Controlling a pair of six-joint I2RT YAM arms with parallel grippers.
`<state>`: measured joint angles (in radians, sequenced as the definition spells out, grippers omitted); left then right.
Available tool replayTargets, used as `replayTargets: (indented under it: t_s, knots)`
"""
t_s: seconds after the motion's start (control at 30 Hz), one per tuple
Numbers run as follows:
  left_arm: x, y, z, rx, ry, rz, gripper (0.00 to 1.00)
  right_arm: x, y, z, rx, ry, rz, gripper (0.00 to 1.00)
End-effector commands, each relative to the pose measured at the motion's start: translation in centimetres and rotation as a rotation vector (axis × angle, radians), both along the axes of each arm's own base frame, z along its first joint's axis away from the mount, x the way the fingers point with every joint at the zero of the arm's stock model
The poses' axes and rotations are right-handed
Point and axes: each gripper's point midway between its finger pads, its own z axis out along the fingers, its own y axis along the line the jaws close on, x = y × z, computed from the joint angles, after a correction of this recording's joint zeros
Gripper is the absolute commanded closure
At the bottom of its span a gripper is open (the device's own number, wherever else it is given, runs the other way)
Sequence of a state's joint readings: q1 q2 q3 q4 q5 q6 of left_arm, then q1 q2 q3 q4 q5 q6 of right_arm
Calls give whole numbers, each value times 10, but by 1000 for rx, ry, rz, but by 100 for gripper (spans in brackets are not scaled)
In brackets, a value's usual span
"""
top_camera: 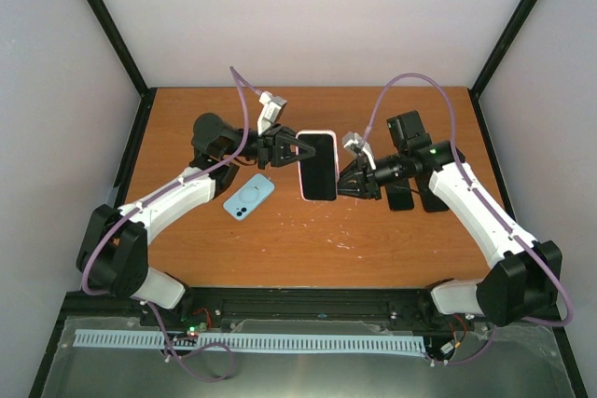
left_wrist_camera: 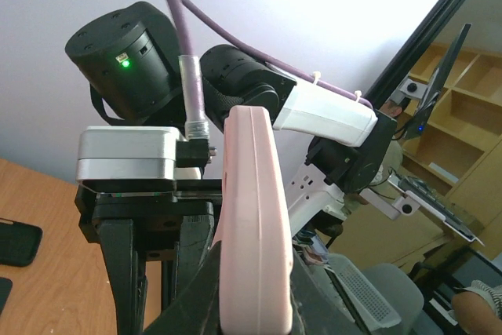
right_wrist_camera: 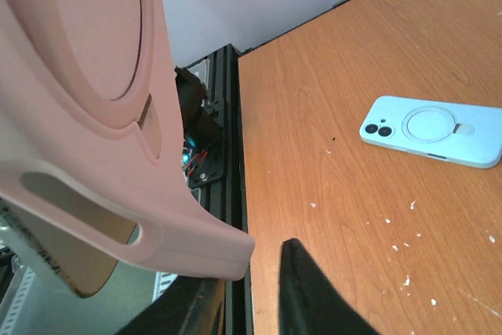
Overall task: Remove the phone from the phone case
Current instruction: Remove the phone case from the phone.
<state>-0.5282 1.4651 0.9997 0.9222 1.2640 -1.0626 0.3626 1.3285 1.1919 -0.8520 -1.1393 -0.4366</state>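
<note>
The phone (top_camera: pixel 318 167) shows its black screen facing up, seated in the pink phone case (top_camera: pixel 314 133) and held above the middle of the table. My left gripper (top_camera: pixel 291 148) is shut on the case's left edge; in the left wrist view the pink case (left_wrist_camera: pixel 251 217) stands edge-on, pinched between both fingers of that gripper (left_wrist_camera: pixel 255 304). My right gripper (top_camera: pixel 347 182) is at the case's lower right side. In the right wrist view the case's back (right_wrist_camera: pixel 86 115) rests over one finger, while the other finger (right_wrist_camera: pixel 302 288) stands apart with a gap, so the right gripper (right_wrist_camera: pixel 251 272) is open.
A light blue phone (top_camera: pixel 249 197) lies camera side up on the wooden table (top_camera: pixel 280 240), left of centre, also visible as the blue phone (right_wrist_camera: pixel 431 129) in the right wrist view. Two dark phones (top_camera: pixel 401 198) lie under the right arm. Black frame posts stand at the table's corners.
</note>
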Motion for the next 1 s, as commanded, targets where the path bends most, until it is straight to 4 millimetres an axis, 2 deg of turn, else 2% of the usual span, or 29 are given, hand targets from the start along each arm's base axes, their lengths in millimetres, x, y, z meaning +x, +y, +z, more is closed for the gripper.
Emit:
replayTargets:
  t_s: [0.0, 0.17, 0.43, 0.7, 0.87, 0.97]
  knots:
    - [-79, -8, -35, 203, 124, -399, 100, 39, 9, 74, 199, -307, -12, 74]
    - [-73, -11, -37, 206, 136, -383, 100, 22, 6, 77, 219, -291, 34, 69]
    - [-62, -11, -43, 199, 136, -341, 100, 4, -1, 60, 178, -274, 35, 67]
    - [-56, -9, -46, 194, 136, -306, 100, 17, 5, 67, 217, -140, 8, 68]
    - [-47, -14, -49, 198, 153, -259, 100, 23, 18, 60, 206, -78, 12, 67]
    - [-42, -14, -52, 200, 161, -239, 100, 24, 20, 54, 185, -93, 2, 78]
